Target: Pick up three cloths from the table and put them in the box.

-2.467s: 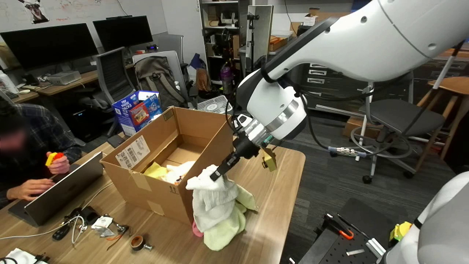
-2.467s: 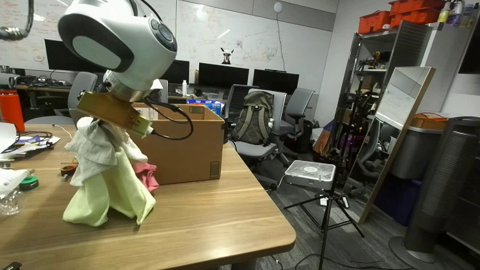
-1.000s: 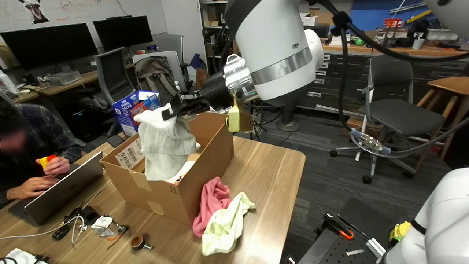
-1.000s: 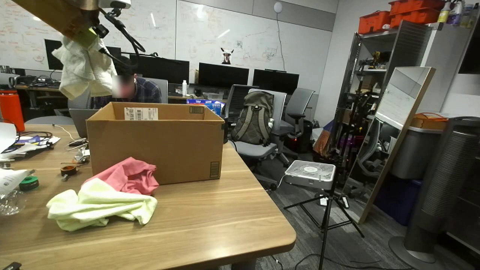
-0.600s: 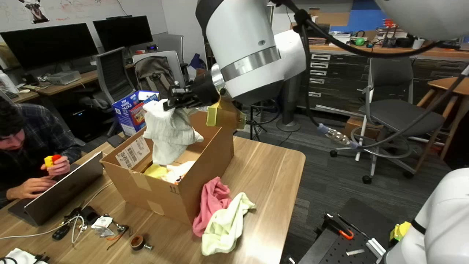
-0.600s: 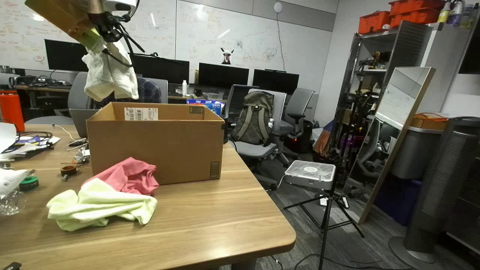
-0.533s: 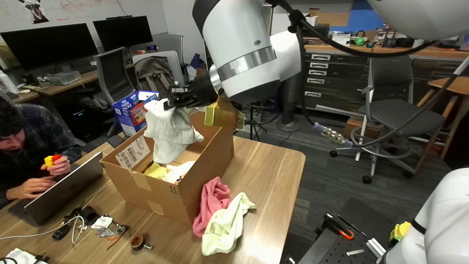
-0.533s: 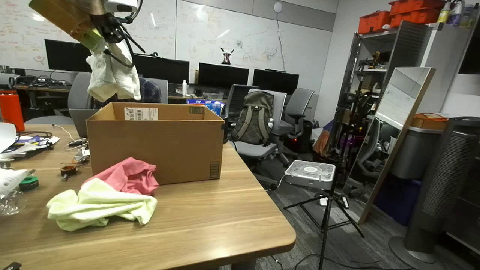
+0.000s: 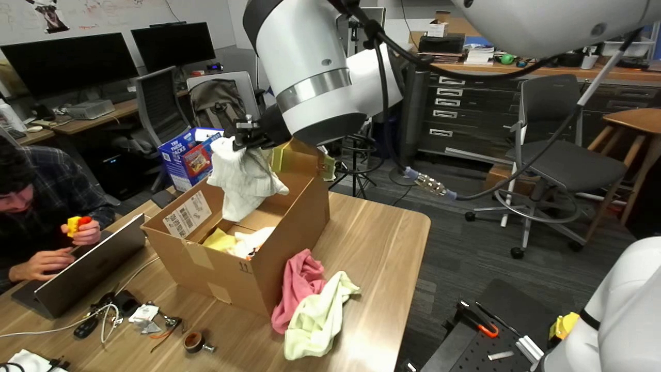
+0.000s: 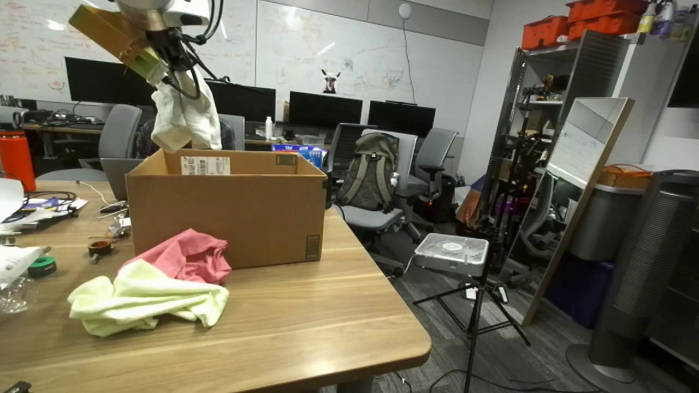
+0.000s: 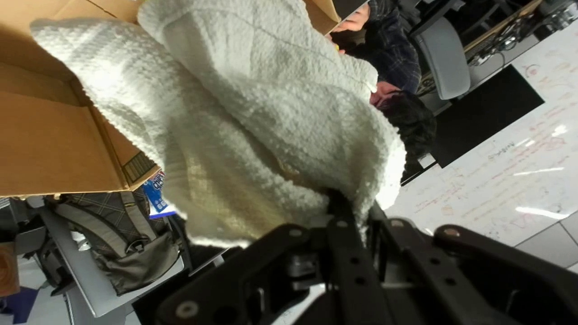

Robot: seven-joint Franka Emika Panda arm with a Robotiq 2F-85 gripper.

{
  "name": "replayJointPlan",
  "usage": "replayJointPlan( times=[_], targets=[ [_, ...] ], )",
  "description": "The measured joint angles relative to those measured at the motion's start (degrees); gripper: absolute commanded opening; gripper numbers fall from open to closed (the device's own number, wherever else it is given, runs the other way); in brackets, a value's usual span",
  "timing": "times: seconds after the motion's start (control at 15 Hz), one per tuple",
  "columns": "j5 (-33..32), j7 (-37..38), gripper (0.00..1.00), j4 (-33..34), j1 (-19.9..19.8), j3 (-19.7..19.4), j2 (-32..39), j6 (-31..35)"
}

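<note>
1. Plainly, the black two-fingered gripper (image 11: 359,210) stands nearly closed, pinching a cream-white terry cloth (image 11: 271,90) that hangs over the brown cardboard box (image 9: 297,248).
2. In an exterior view, a pale yellow-green cloth (image 9: 320,320) lies against a pink cloth (image 9: 298,281) at the box's right on the light tan wooden table (image 9: 374,243); at left, a person (image 9: 59,178) sits at a grey laptop (image 9: 93,268).
3. The box's near wall partly hides a bright yellow cloth (image 9: 219,241) inside; the white item (image 9: 250,242) beside it is unclear.
4. Folds cover the gripper's tips in the wrist view; the white arm (image 9: 310,57) is cut off above.
</note>
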Motion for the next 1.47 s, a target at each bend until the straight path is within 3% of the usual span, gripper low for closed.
replayJointPlan(
  times=[0.53,0.6,1.07,1.47],
  targets=[
    [-0.6,0.0,0.96,3.3,0.0,0.1,5.9,5.1],
    [-0.7,0.0,0.99,3.4,0.0,0.0,6.3,5.3],
    [-6.0,3.9,1.00,-2.3,-2.2,-2.3,8.4,5.5],
    [-19.7,13.7,1.00,-11.9,-5.9,-6.0,6.9,-0.3]
  ],
)
